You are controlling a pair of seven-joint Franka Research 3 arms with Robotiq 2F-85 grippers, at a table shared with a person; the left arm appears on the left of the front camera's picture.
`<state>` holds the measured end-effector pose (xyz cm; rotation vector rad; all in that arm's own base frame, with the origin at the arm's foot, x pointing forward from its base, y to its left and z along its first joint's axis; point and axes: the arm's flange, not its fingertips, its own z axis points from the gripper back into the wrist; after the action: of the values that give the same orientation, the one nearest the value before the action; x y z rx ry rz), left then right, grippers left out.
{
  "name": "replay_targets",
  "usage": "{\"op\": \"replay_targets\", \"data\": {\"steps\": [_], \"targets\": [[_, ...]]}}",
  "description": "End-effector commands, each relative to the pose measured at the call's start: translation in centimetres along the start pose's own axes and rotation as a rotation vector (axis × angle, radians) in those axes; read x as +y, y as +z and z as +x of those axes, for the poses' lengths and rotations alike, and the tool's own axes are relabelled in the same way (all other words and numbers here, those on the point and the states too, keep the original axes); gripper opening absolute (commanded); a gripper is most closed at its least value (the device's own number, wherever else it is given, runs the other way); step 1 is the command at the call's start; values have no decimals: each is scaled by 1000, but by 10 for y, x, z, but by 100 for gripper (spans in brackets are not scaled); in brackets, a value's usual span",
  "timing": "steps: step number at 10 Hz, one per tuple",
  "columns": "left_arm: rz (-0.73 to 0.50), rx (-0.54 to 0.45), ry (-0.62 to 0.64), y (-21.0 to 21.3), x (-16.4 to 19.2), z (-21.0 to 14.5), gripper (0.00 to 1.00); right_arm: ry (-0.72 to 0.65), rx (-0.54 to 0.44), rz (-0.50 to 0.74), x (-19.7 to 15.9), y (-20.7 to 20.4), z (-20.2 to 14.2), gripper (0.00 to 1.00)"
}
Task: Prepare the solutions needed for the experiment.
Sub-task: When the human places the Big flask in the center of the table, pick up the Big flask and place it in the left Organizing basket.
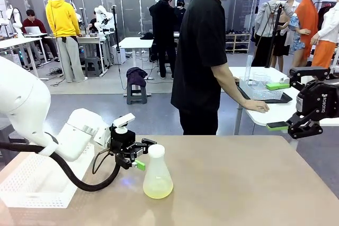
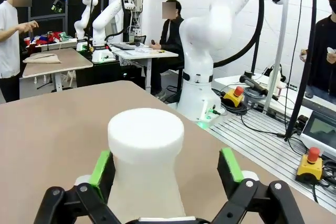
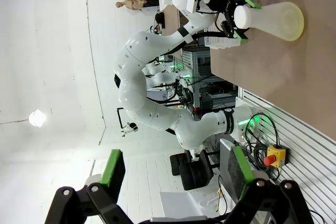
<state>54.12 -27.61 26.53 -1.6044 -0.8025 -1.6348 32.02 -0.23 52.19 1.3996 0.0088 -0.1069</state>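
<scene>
The flask [image 1: 157, 175] with its yellow liquid [image 1: 158, 188] stands low in the frame, left of centre. The open left claw [image 1: 139, 154] is just short of its neck; close squarely, keeping it upright. The right claw [image 1: 286, 104], at the right edge, hangs open.

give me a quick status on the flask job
Left pincer open, just short of flask neck, not clamped. Right pincer open, raised off to the side, holding nothing. Flask upright on table, little yellow liquid at bottom. Nothing in the way.
</scene>
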Motion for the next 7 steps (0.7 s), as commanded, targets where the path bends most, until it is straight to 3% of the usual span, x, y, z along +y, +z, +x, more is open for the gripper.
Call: {"op": "replay_targets", "data": {"steps": [1,7], "targets": [[-18,-17,14,-2,15,-4,100,8,2,13,1,0,1,100],[-71,4,37,-23,42,-11,100,8,2,13,1,0,1,100]]}}
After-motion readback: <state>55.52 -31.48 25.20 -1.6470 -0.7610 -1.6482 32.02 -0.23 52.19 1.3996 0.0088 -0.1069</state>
